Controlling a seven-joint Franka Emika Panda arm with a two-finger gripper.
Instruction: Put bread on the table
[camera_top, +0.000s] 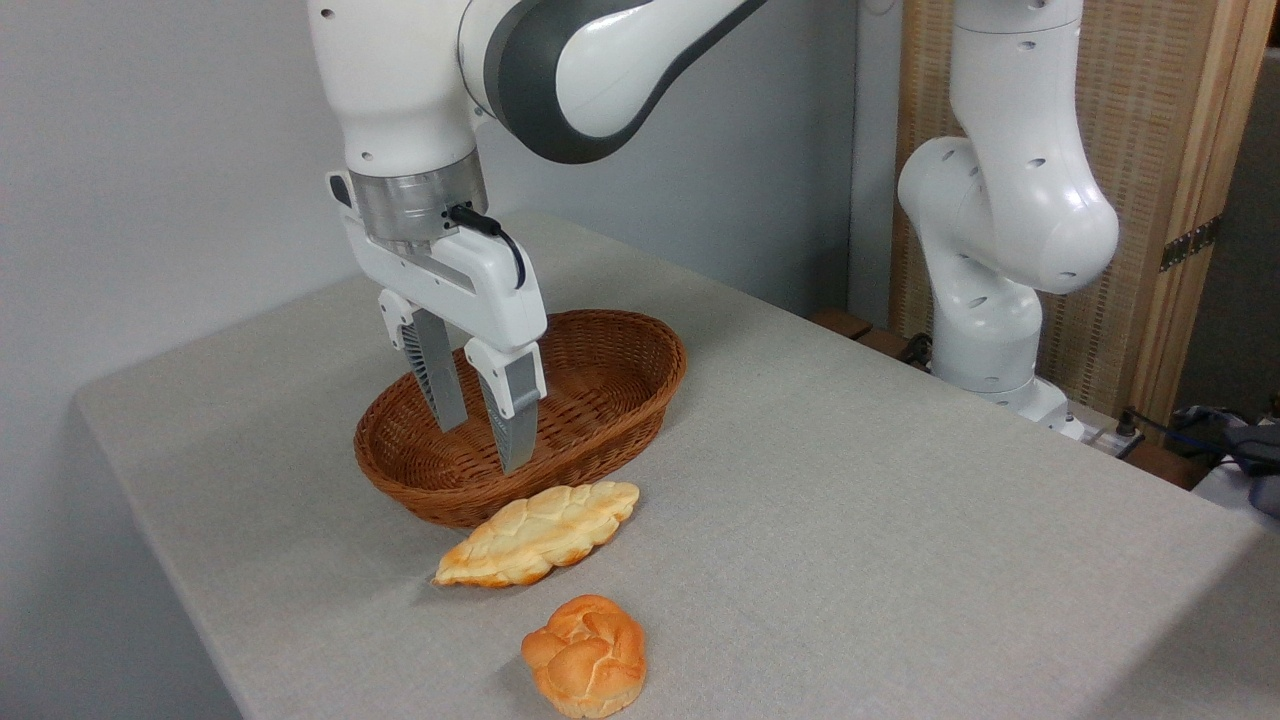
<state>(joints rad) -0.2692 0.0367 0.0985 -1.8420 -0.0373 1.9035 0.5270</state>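
Note:
The bread (587, 655), a small round knotted bun with a golden-orange crust, lies on the light grey table (850, 520) near its front edge. My gripper (484, 442) hangs open over the brown wicker basket (600, 400), well behind and above the bun. Nothing is between its two grey fingers (517, 420). The part of the basket's inside that shows holds nothing.
A longer flat braided loaf (540, 533) lies on the cloth between the basket and the bun, its far end touching the basket's front wall. The arm's white base (1000, 330) stands at the table's far right. Cables (1210, 440) lie beyond that edge.

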